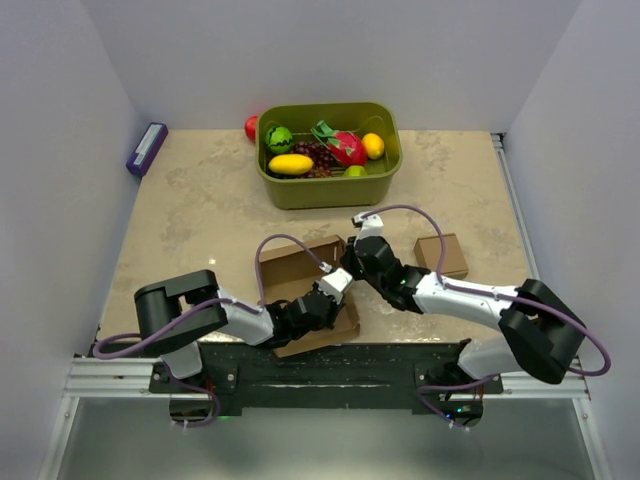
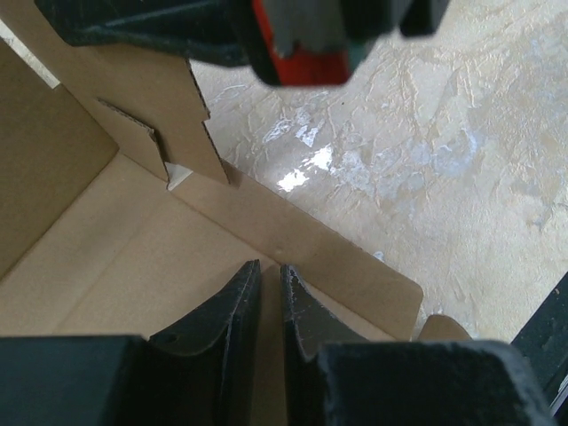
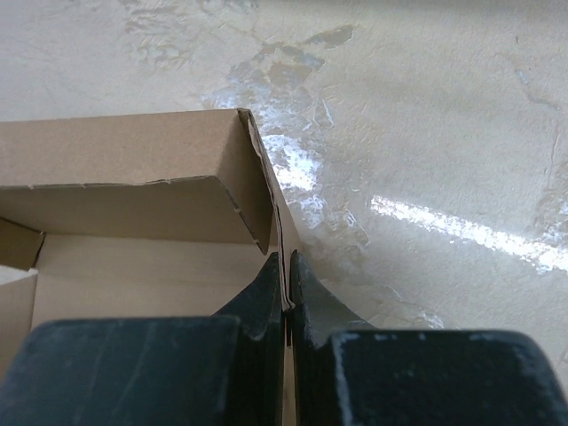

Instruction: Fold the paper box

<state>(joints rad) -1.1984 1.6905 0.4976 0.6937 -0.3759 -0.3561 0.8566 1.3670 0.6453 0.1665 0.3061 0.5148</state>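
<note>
The paper box (image 1: 290,262) is a wide brown cardboard piece, partly raised into walls, lying at the near middle of the table. My right gripper (image 1: 348,268) is at its right wall. In the right wrist view the gripper (image 3: 286,257) is shut on the thin top edge of that wall (image 3: 277,232), with a folded flap (image 3: 133,177) to the left. My left gripper (image 1: 330,305) is over the box's near right part. In the left wrist view it (image 2: 269,266) is almost shut, a narrow gap left, tips down at the inner panel (image 2: 133,257) near a crease; I see nothing between them.
A small cardboard cube (image 1: 441,255) sits right of the box. A green bin (image 1: 385,165) of toy fruit stands at the back middle, with a red item (image 1: 251,127) at its left side. A purple object (image 1: 147,148) lies at the back left. White walls close in both sides.
</note>
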